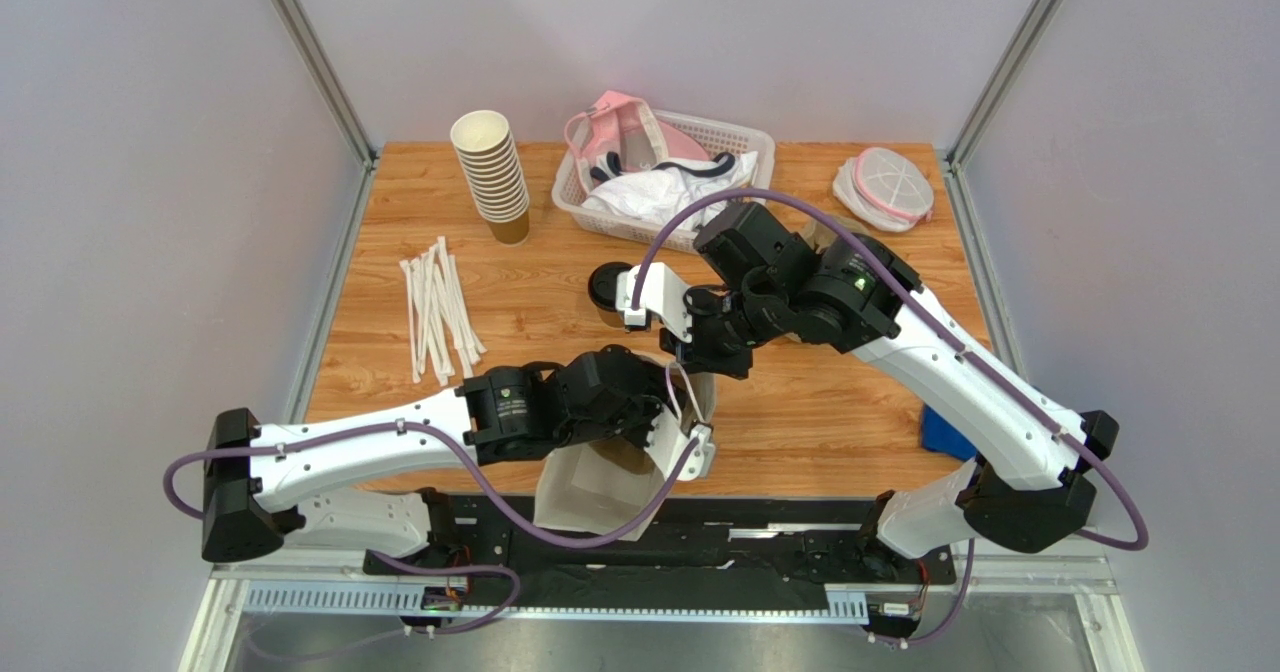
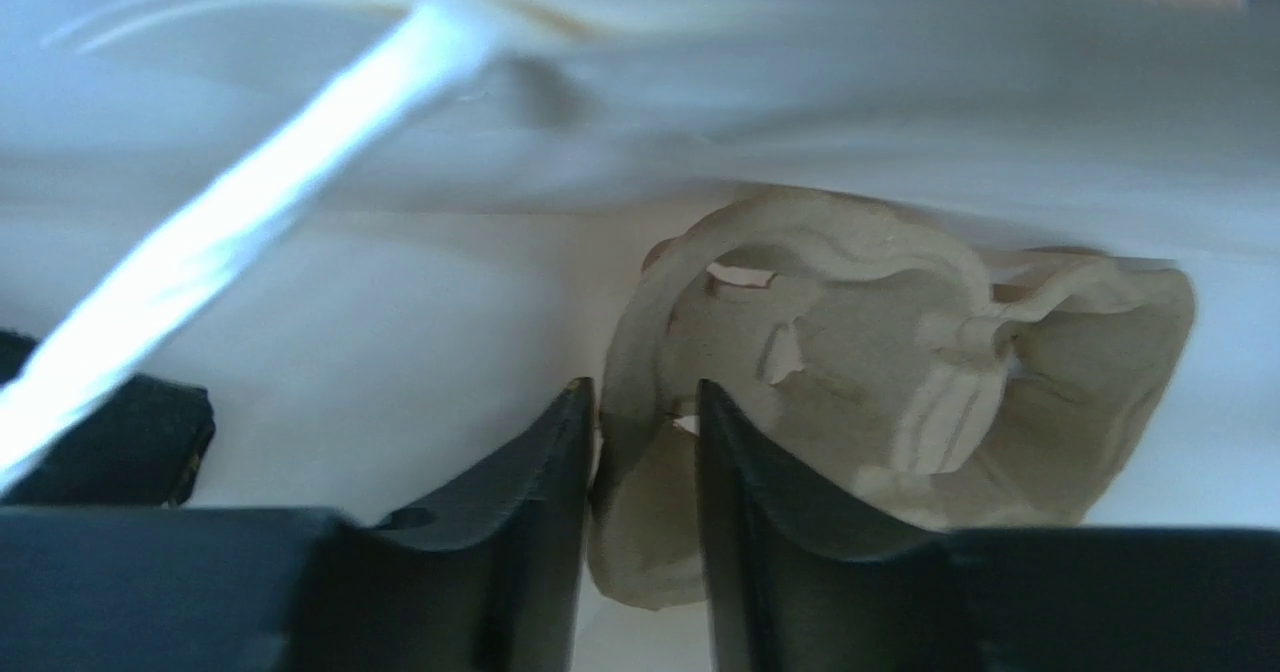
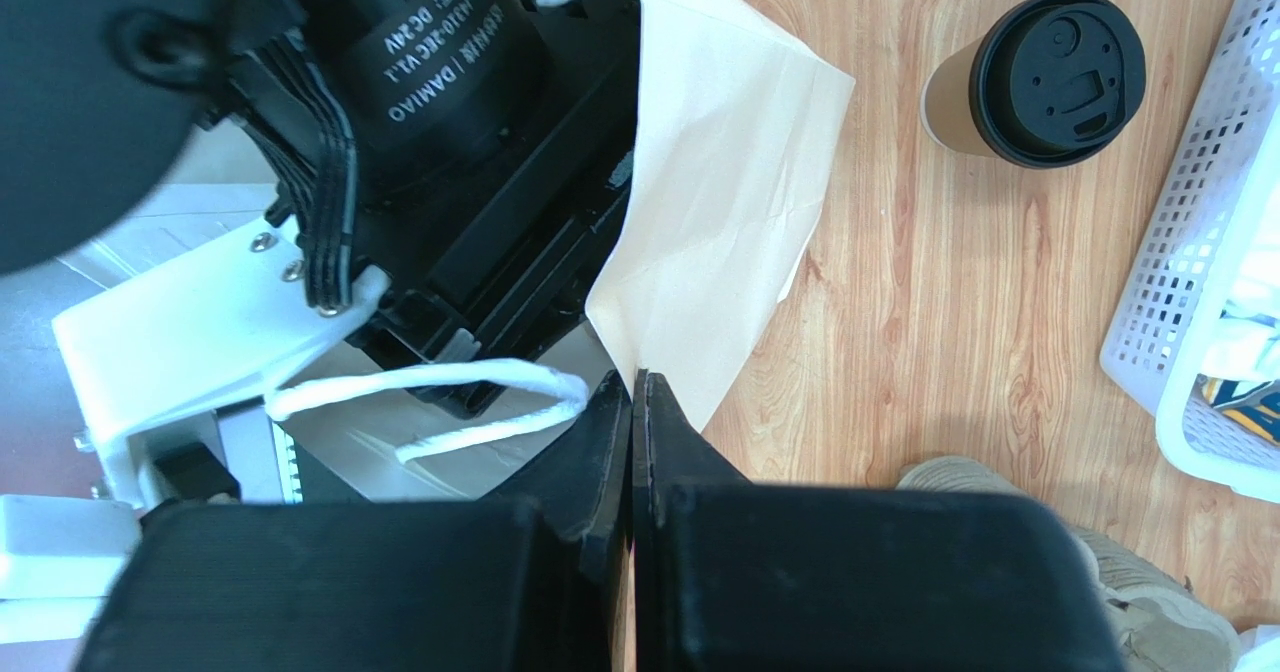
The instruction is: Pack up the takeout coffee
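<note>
Fingers [image 2: 519,515] close on beige piece [image 2: 902,387], possibly pulp.

The table [image 3: 932,282] is smooth wood, the takeout coffee [image 3: 1037,84] is brown paper with a matt plastic lid [image 3: 1059,80], and the bag [image 3: 721,177] is creased paper.

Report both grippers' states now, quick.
Left gripper: closing on a beige moulded-pulp piece.
Right gripper: shut, pinching the edge of the cream paper bag.

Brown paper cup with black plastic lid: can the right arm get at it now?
Probably not yet: the lidded brown paper cup stands close, but the right end effector is shut on the cream paper bag.
</note>
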{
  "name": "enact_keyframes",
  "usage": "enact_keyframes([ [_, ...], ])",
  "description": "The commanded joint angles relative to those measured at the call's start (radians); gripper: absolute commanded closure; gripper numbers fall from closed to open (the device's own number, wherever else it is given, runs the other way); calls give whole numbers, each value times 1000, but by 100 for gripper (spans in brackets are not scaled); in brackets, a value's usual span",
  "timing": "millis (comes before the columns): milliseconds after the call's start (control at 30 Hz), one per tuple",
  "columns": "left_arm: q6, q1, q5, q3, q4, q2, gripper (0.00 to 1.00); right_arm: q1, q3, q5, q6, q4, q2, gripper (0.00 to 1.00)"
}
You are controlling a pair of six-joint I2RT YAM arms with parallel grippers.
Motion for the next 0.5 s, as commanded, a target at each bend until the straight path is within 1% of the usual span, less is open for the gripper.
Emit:
enact_keyframes([
  [0,22,27,15,-5,49,19,66,8,46,-64,-1,15,-23,100],
  [33,20,25,17,-3,41,18,75,6,46,-62,-3,15,-24,100],
  [100,16,27,20,10,26,14,83,8,46,-61,-3,16,-24,100],
  [133,16,25,21,15,7,11,90,8,46,-56,-4,16,-23,100],
  [167,12,27,25,29,-5,7,93,6,44,-53,-6,18,-23,100],
  [200,11,27,28,37,-19,5,99,6,43,-50,-6,19,-21,100],
  [333,-18,27,60,86,-108,-5,100,6,31,-30,-10,35,-24,100],
  [467,-47,25,87,165,-206,-2,100,8,12,-21,-12,53,-32,100],
])
